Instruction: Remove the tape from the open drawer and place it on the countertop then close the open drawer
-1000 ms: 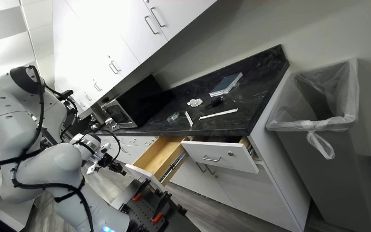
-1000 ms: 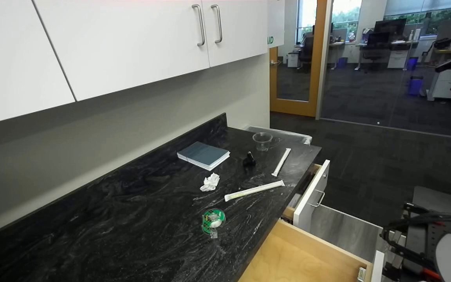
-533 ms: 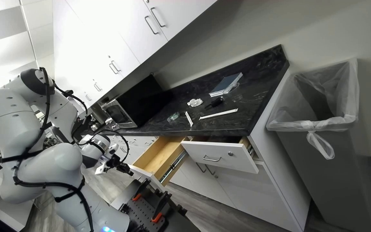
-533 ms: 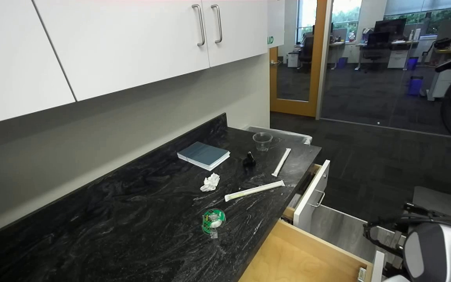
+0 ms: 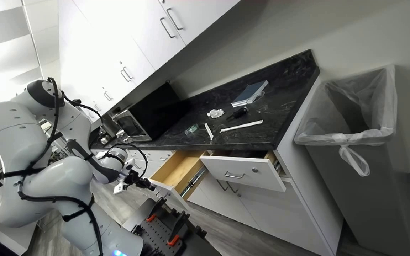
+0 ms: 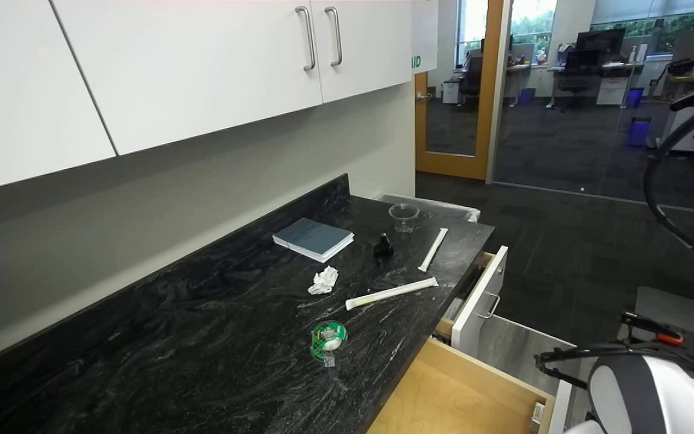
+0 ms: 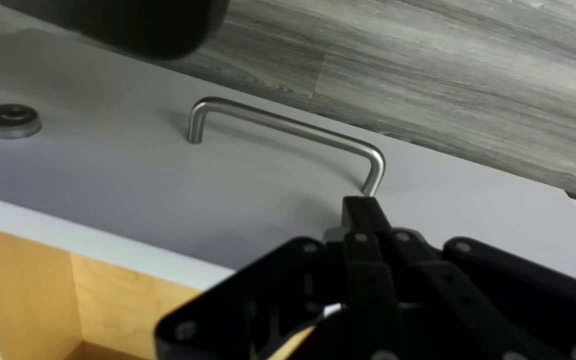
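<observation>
In the wrist view the end effector point(image 7: 361, 201) runs off the bottom edge and hides part of the open drawer point(image 7: 118, 292); whether it touches the front panel point(image 7: 248, 195) cannot be told. A blurred dark shape point(image 7: 163, 25) is cut off by the top edge there. In an exterior view the bottom edge crops the drawer and the table point(image 6: 172, 349), and the right edge crops the arm point(image 6: 678, 392); the markings on the tape point(image 6: 328, 339) are too small to read, a black object point(image 6: 384, 247) is too dark to identify, and the bin point(image 6: 472, 214) lies mostly behind the table.
</observation>
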